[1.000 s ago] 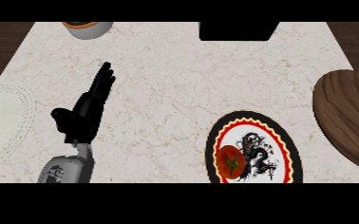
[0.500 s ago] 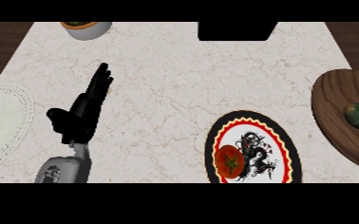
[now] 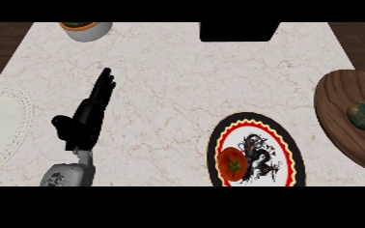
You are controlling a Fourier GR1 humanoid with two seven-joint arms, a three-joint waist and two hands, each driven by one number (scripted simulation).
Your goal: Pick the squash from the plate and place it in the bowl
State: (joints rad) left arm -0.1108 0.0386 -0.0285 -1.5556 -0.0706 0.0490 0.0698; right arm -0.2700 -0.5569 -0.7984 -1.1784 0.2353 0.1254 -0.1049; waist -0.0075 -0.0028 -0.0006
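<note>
1. Changed since a second ago: a dark green lump (image 3: 355, 114) now shows inside the wooden bowl (image 3: 333, 101) at 3 o'clock, where that bowl's hollow was bare. I take it for the squash, though the edge of the view cuts it off. The left hand (image 3: 84, 121) has barely shifted.
2. What that means: if the lump is the squash, it already lies where the task wants it, and little seems left to do.
3. Nearest, at 5 o'clock: the patterned plate (image 3: 296, 140) holds one round red thing (image 3: 232, 163) with a green star on top (it looks like a tomato, not a squash). It sits on the plate's left half, and no squash shows on the plate.
4. At 8 o'clock, the left hand stands released above the counter (image 3: 178, 77), fingers straight and pointing to 12, holding nothing.
5. At 9 o'clock, the rim of a pale plate (image 3: 10, 121) shows at the edge; its contents cannot be seen.
6. The right hand is out of view, so I cannot tell its state.
7. Farthest: a small grey bowl (image 3: 87, 30) at 11 o'clock holds something orange and green, and a black block (image 3: 239, 31) lies at 12.
</note>
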